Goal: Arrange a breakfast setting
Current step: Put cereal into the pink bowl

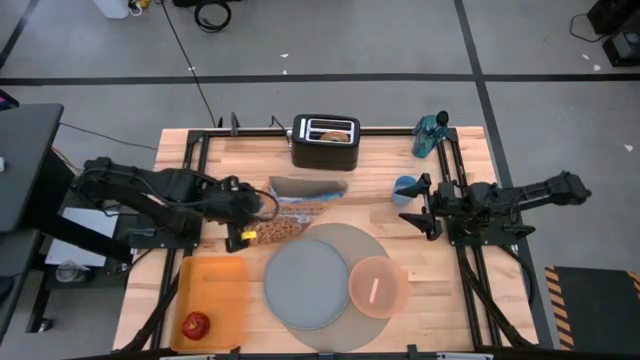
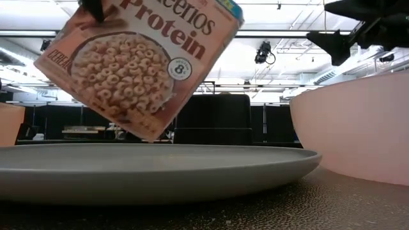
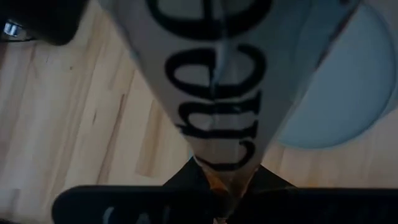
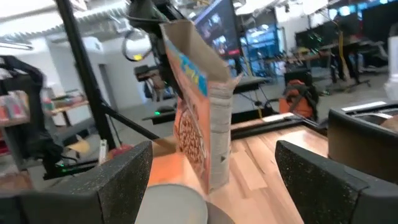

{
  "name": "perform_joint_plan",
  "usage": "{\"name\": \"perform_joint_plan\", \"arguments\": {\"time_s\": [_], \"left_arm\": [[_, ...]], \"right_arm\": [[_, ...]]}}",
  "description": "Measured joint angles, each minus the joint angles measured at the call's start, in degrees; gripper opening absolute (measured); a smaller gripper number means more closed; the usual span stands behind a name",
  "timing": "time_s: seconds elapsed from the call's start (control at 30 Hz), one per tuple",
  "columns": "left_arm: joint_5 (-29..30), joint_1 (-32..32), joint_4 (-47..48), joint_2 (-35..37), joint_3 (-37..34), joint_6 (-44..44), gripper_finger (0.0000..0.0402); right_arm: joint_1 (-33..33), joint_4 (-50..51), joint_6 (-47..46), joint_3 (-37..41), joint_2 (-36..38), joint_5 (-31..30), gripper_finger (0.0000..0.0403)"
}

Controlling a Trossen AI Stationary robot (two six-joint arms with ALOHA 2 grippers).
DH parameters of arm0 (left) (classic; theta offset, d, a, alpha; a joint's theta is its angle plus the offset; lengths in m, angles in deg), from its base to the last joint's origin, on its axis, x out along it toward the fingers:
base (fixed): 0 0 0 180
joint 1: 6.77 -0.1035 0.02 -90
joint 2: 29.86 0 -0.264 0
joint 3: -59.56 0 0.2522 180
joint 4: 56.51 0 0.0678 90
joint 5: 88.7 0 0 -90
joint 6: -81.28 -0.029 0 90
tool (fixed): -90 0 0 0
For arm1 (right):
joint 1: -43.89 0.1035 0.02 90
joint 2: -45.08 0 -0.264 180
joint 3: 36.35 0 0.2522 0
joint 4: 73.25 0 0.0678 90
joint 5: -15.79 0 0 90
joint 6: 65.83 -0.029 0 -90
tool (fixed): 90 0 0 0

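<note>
A round grey mat point(image 1: 352, 243) lies at the table's near middle. A grey plate point(image 1: 305, 285) and a translucent pink bowl point(image 1: 377, 287) stand on it, and a pale slim thing point(image 1: 374, 290) lies in the bowl. A red apple point(image 1: 195, 323) sits on the orange tray point(image 1: 210, 290). My left gripper point(image 1: 245, 210) is shut on a Cheerios cereal box point(image 1: 295, 212), which is tilted in the air just beyond the mat point(image 2: 140, 64). My right gripper point(image 1: 418, 207) is open and empty at the table's right, its fingers pointing toward the box point(image 4: 199, 118). My left gripper pinches the cereal box between its two fingers at a narrow edge point(image 3: 221, 177), near the box's upper end point(image 2: 96, 16). It points steeply down from the table's left. The box hangs tilted below and beside the fingers, clear of the table and the plate.
A black toaster point(image 1: 325, 143) with something brown in a slot stands at the far middle. A blue cup point(image 1: 405, 187) is close to my right gripper, and a teal bottle point(image 1: 432, 135) stands at the far right. Metal rails run along both sides of the table.
</note>
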Motion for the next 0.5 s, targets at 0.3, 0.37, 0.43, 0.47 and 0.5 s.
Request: {"name": "perform_joint_plan", "arguments": {"time_s": [0.3, 0.37, 0.43, 0.47, 0.5], "left_arm": [[-1.73, 1.10, 5.57, -10.98, 14.07, -13.31, 0.0013], [-1.31, 1.24, 8.29, -12.38, 16.92, -15.52, 0.0013], [-0.69, 1.15, 9.87, -13.56, 19.75, -18.80, 0.0013], [-0.36, 0.98, 10.29, -14.22, 21.03, -20.48, 0.0013], [-0.24, 0.69, 10.59, -14.88, 22.07, -22.19, 0.0013]], "right_arm": [[11.64, 5.94, 1.39, -10.82, -15.54, -16.16, 0.0346], [14.01, 9.22, 1.98, -14.52, -18.07, -19.97, 0.0346], [16.13, 10.50, 3.28, -17.95, -20.57, -23.09, 0.0346], [17.01, 10.50, 4.40, -19.43, -21.84, -24.41, 0.0346], [17.70, 10.54, 5.69, -20.74, -23.06, -25.47, 0.0346]]}}
